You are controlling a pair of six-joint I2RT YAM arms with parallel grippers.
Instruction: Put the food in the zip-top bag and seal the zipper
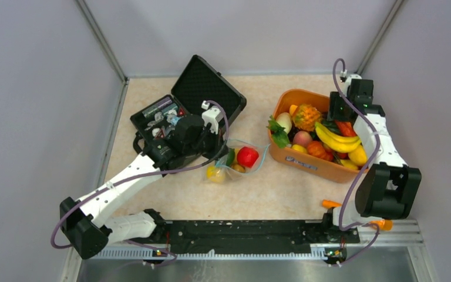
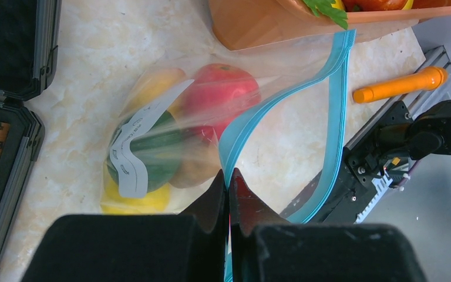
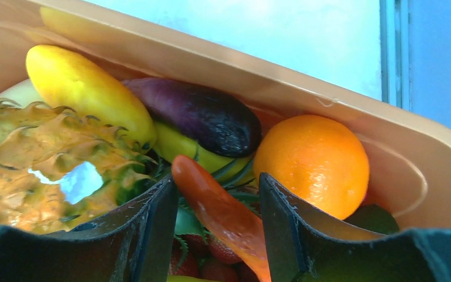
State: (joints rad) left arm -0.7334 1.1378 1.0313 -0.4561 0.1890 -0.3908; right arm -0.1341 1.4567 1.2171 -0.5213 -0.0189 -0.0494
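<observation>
The clear zip-top bag (image 2: 258, 67) lies on the table between the black case and the orange basket, holding a red fruit (image 2: 220, 94), a green piece (image 2: 158, 150) and yellow pieces. Its teal zipper (image 2: 335, 76) gapes, the two strips spread apart. My left gripper (image 2: 229, 179) is shut on the near strip of the zipper. In the top view it sits at the bag's left edge (image 1: 222, 151). My right gripper (image 3: 217, 178) is down in the basket, jaws apart around an orange-red pepper (image 3: 223, 214). The pepper touches the right finger, with a gap on the left.
The orange basket (image 1: 314, 166) at right holds more food: pineapple (image 3: 47, 158), orange (image 3: 314, 161), purple eggplant (image 3: 202, 114), bananas (image 1: 335, 140). An open black case (image 1: 208, 79) stands behind the left arm. An orange stick (image 2: 399, 85) lies by the front rail (image 1: 258, 232).
</observation>
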